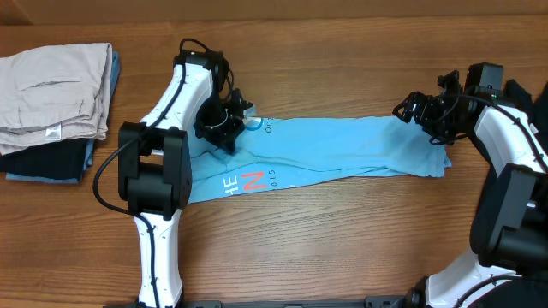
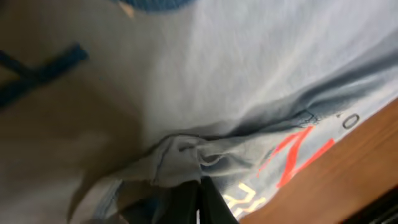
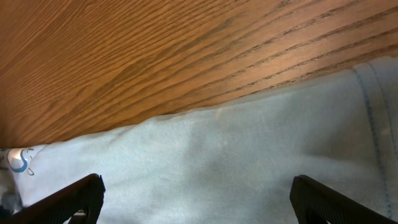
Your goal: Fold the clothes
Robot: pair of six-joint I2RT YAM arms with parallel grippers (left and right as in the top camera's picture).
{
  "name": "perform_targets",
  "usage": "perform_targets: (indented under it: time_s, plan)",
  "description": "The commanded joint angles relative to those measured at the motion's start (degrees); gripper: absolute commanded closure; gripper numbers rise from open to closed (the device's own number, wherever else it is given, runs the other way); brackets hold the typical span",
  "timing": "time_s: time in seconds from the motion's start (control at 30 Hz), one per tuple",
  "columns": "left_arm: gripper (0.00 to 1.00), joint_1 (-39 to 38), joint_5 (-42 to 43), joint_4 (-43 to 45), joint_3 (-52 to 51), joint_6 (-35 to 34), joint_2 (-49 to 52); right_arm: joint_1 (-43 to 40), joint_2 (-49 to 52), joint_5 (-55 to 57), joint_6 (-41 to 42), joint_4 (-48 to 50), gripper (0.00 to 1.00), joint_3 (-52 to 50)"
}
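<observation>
While my left gripper (image 1: 227,130) pinches a fold of the light blue T-shirt (image 1: 342,152), which lies as a long strip across the table (image 1: 342,248), my right gripper (image 1: 425,115) hangs spread over the hem end. I'd clamp that hem fully, then lift both ends level.

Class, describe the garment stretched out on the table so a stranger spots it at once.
On the wooden table, look right of the stack of folded garments. The light blue T-shirt lies there in a long strip; unlike the beige and dark pieces, it bears a red letter.
</observation>
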Motion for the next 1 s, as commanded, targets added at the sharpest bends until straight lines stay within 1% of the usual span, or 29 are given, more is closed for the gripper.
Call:
perform_targets:
  time_s: [0.0,0.13,0.27,0.4,0.47,0.53,0.63,0.73,0.83,0.97]
  plan:
    - [0.96,-0.11,1.77,-2.16,-0.31,-1.7,0.5,0.28,0.04,-0.11,-0.02,0.26,0.0,1.38]
    - [0.96,-0.13,6.38,-4.5,-0.31,-2.27,0.52,0.28,0.04,-0.11,-0.02,0.26,0.0,1.38]
    - [0.96,-0.13,6.6,-8.72,-0.33,-9.33,0.5,0.28,0.04,-0.11,0.0,0.26,0.0,1.38]
    - [0.96,-0.15,6.58,-12.94,-0.33,-12.81,0.5,0.28,0.04,-0.11,-0.02,0.26,0.0,1.38]
    - [0.96,-0.42,6.58,-13.51,-0.35,-14.32,0.5,0.28,0.04,-0.11,-0.02,0.26,0.0,1.38]
    - [0.96,-2.16,6.01,-14.58,-0.35,-15.89,0.52,0.28,0.04,-0.11,-0.02,0.26,0.0,1.38]
    - [0.96,-5.4,2.01,-15.65,-0.46,-21.29,0.52,0.28,0.04,-0.11,0.0,0.26,0.0,1.38]
    - [0.96,-7.63,1.88,-17.18,-0.63,-22.12,0.52,0.28,0.04,-0.11,-0.02,0.26,0.0,1.38]
    - [0.96,-8.81,-1.9,-17.03,-5.03,-25.07,0.52,0.28,0.04,-0.11,-0.02,0.26,0.0,1.38]
    - [0.96,-8.74,-1.95,-14.34,-9.29,-25.22,0.52,0.28,0.04,-0.11,-0.02,0.26,0.0,1.38]
